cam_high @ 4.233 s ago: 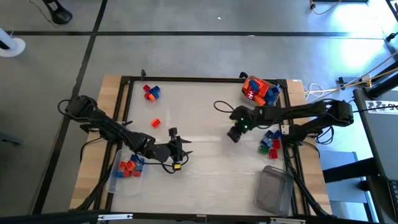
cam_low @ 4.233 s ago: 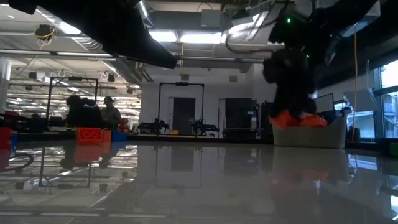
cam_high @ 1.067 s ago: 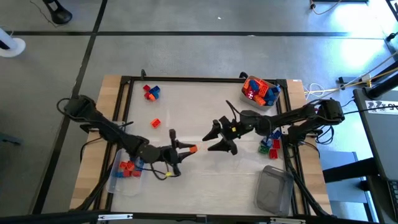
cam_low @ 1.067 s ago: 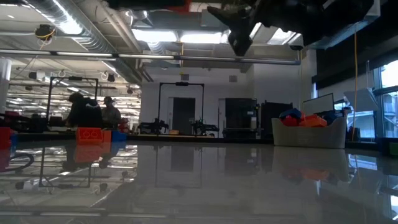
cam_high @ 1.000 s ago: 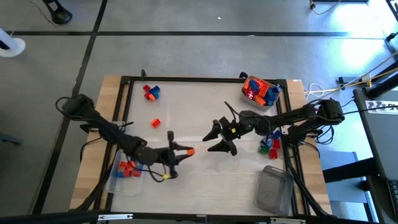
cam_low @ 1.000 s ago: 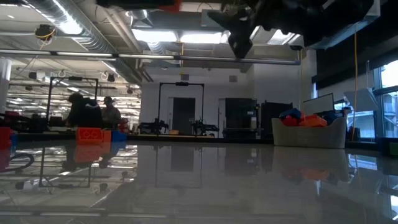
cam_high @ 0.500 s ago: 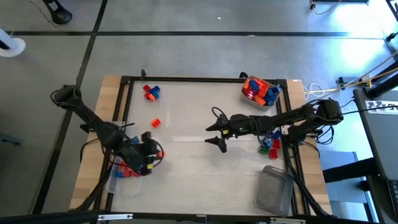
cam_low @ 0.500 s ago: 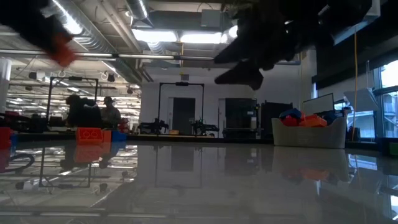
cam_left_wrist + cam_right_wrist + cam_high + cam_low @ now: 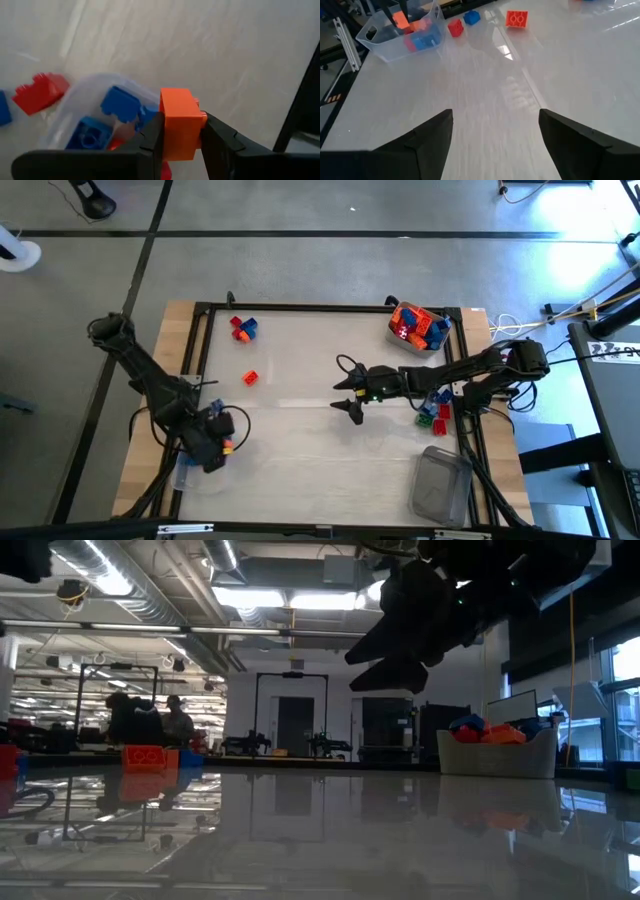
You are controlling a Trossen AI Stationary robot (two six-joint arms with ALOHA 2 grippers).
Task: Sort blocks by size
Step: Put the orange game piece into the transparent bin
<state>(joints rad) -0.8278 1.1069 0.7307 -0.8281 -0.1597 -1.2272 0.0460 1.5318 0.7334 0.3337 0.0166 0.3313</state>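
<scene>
Glossy plastic bricks, studded and boxy, scattered over a pale, shiny table [image 9: 320, 450] edged by a dark metal frame with bare wood at the sides. Beyond it in the high view, grey concrete floor crossed by dark lines; in the low view, a wide workshop hall with ceiling lights and ducts, and 2 people [image 9: 150, 720] seated far off at left.

Left gripper [image 9: 222, 442] at lower left of the high view, over a clear tub [image 9: 195, 477], clamped on an orange block [image 9: 180, 122]: rectangular, smooth-sided, studs just showing on 1 face, pinched between the 2 dark fingers [image 9: 150, 140]. Below it in the left wrist view, the rounded translucent tub with blue bricks [image 9: 117, 107] and a bit of red inside; a red brick [image 9: 40, 92] on the table just outside the rim.

Right gripper [image 9: 352, 394] near mid-frame of the high view, above bare table, fingers spread wide and holding nothing; both dark fingertips [image 9: 432, 132] well apart in the right wrist view.

Elsewhere in the high view: a cluster of red, blue and orange bricks at upper left, a lone orange brick [image 9: 250, 378] below it, a second tub heaped with orange, red and blue bricks [image 9: 418, 326] at upper right, a small cluster of blue, green and red bricks [image 9: 433, 410] at right, and another clear tub [image 9: 440, 485] at lower right.
</scene>
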